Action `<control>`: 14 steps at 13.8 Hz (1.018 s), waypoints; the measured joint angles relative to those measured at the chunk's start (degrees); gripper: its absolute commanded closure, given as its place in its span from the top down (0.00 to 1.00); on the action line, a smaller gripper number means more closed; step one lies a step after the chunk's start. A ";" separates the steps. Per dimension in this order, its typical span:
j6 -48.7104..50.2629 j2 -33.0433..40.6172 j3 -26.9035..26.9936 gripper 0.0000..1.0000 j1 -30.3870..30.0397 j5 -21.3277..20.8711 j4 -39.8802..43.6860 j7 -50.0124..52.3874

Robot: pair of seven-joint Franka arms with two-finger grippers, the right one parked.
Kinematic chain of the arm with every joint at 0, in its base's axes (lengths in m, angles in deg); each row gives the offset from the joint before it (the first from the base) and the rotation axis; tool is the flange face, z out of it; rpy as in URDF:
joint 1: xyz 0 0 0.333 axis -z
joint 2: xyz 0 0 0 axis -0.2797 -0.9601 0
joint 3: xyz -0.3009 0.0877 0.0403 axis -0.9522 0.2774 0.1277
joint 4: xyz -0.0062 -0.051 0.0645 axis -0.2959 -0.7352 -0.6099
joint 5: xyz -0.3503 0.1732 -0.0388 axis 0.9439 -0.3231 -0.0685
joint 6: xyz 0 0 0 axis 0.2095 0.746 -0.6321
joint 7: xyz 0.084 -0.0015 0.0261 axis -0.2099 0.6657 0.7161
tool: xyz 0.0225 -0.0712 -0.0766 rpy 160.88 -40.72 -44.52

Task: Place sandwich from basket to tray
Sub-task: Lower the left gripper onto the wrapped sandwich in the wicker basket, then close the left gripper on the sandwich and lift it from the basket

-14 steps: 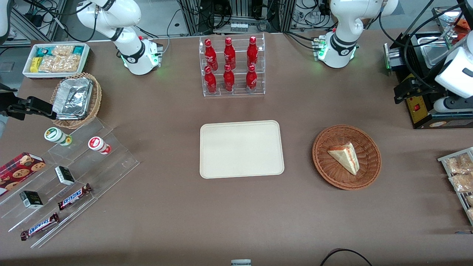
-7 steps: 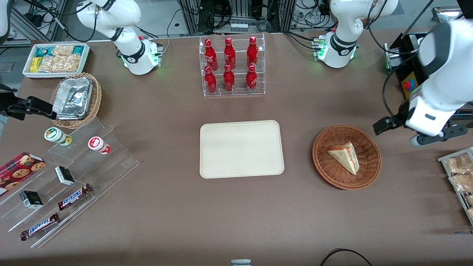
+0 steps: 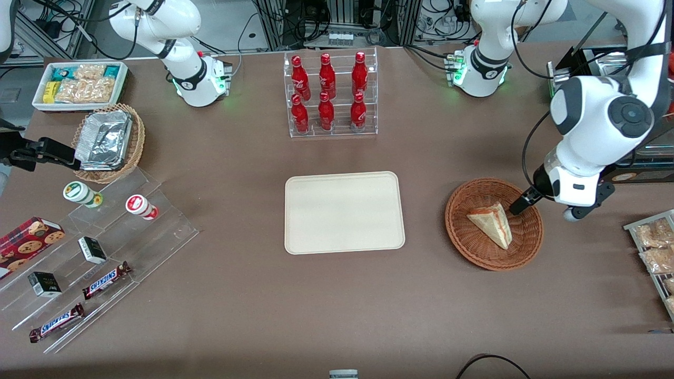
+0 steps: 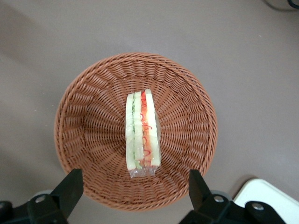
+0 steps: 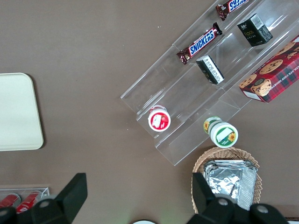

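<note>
The sandwich (image 3: 492, 223), a pale bread wedge with a red and green filling stripe, lies in the round reddish-brown wicker basket (image 3: 458, 231). My left gripper (image 3: 545, 210) hangs over the basket's rim on the side toward the working arm's end of the table. In the left wrist view its fingers (image 4: 71, 185) stand wide apart and the gripper (image 4: 134, 186) is open and holds nothing. The sandwich (image 4: 142, 135) lies a short way from the line between them, inside the basket (image 4: 70, 126). The cream tray (image 3: 342, 210) lies bare beside the basket, and a corner of the tray (image 4: 271, 196) shows in the left wrist view.
A clear rack of red bottles (image 3: 329, 95) stands farther from the camera than the tray. A rack of snack packets (image 3: 653, 252) and a black machine (image 3: 600, 152) sit at the working arm's end. Acrylic steps with snacks (image 3: 100, 247), a tan foil-container basket (image 3: 108, 142) and a white bin (image 3: 79, 84) sit toward the parked arm's end.
The left arm has swung in from the table's edge toward the basket. Its gripper now hangs over the basket's rim. Sandwich, basket and tray have not moved.
</note>
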 measured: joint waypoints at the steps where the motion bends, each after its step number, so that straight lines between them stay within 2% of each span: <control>1: -3.28 -0.19 0.00 1.00 0.01 0.06 -1.96 2.05; 12: -20.36 -9.55 -1.24 1.00 0.18 0.14 -8.37 7.32; 13: -21.45 -10.47 -1.49 0.98 0.18 0.15 -8.44 7.47; 14: -22.21 -11.35 -1.83 0.85 0.19 0.16 -8.44 7.70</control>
